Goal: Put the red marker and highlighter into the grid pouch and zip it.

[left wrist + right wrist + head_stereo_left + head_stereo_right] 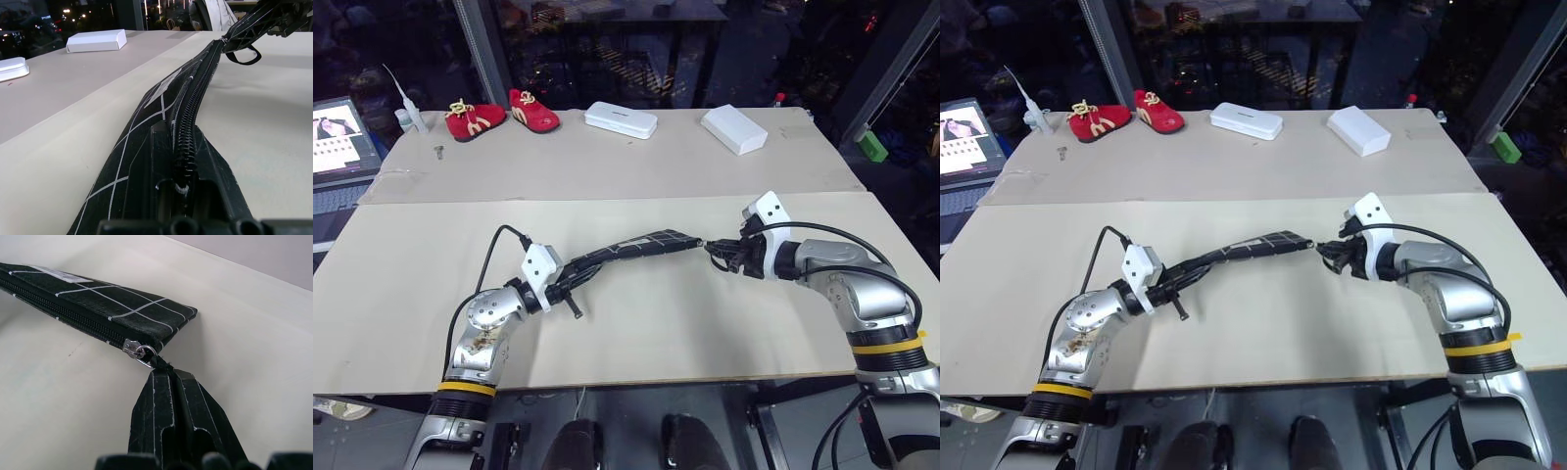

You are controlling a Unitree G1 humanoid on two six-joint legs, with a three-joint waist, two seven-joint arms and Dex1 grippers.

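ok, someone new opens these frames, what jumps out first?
The grid pouch, stretched above the table's middle between both arms: the left gripper clamps one end, the right gripper pinches the zipper pull at the other, the zip run shut. Next, the red shoes and two white boxes along the far edge.

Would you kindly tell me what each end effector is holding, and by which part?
Left end effector: grid pouch by its near end. Right end effector: the zipper's pull.

A beige table [607, 176] stands before dark glass walls [636, 49].
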